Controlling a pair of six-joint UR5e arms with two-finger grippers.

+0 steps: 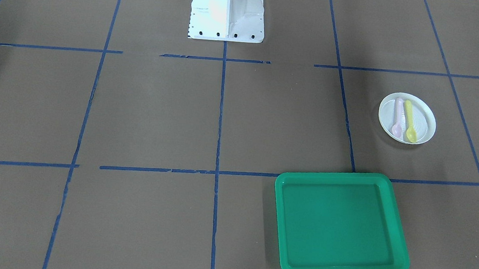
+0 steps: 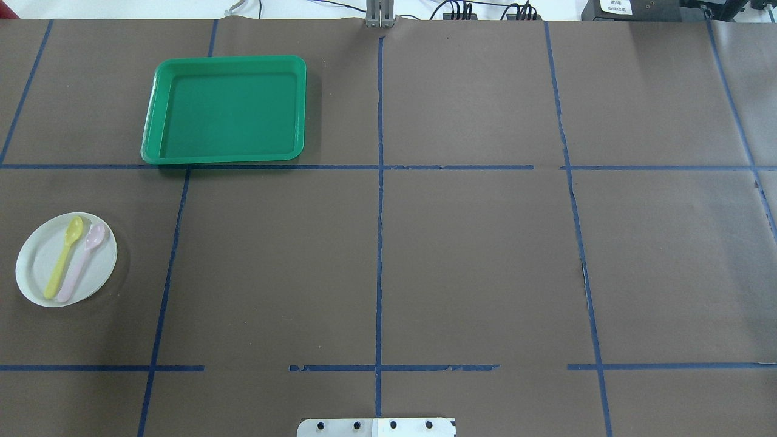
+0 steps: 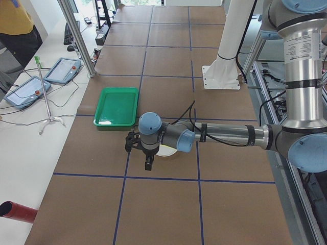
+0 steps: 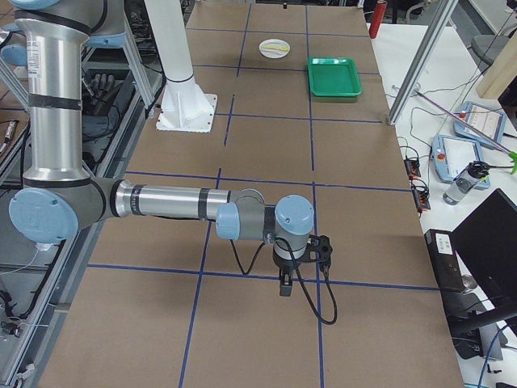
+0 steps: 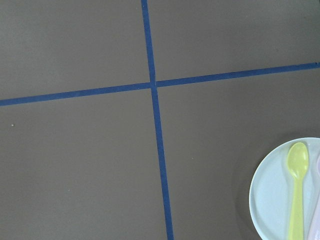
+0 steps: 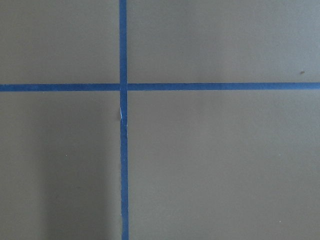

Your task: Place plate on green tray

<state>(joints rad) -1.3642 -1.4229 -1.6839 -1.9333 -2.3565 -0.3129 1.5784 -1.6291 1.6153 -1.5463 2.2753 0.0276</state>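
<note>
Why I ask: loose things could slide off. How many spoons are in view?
2. A yellow plastic spoon and a pale pink plastic spoon lie side by side on the round white plate; none appear hidden.

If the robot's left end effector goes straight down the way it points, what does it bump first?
Probably the brown paper-covered table, near the blue tape cross. The left end effector points down beside the round white plate, not over it, though depth is unclear.

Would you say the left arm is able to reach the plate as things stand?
Probably yes: the left tool hangs right beside the plate, and nothing visible stands between them.
</note>
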